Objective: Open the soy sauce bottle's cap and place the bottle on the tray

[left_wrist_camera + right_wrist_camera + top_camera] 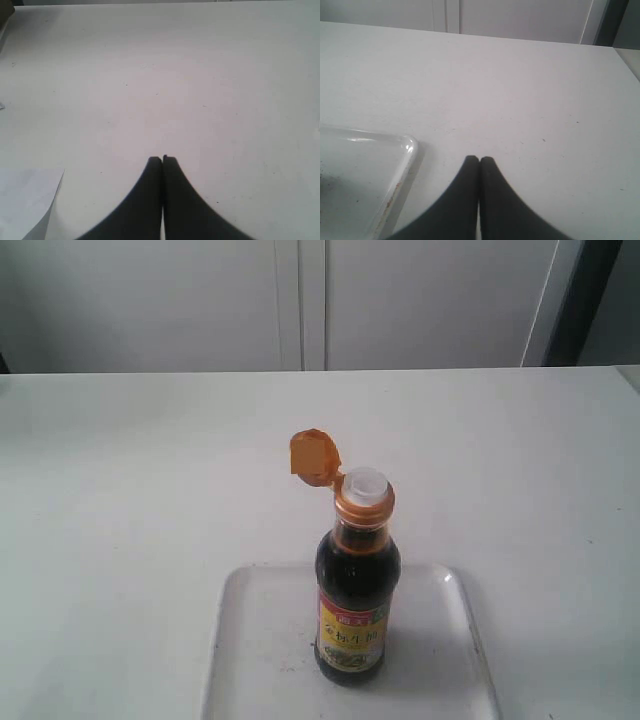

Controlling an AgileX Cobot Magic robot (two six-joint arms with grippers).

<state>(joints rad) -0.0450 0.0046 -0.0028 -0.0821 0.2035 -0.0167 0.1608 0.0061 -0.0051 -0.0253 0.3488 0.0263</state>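
The soy sauce bottle stands upright on the tray, near its middle, with the red-and-yellow label facing the exterior camera and dark liquid filling it up to the neck. The cap is flipped open: it tilts up and back to the left of the neck, hanging by its hinge from the orange collar, and the white pour spout is bare on top. The tray lies flat on the white desk at the near edge of the exterior view; its front edge is cut off by the frame.

Neither arm shows in the exterior view. In the left wrist view the left gripper has its jaws pressed together, holding nothing, over bare desk, with a corner of white sheet beside it. In the right wrist view the right gripper is likewise closed and empty, just beside the tray's rounded corner, whose surface shows dark specks.
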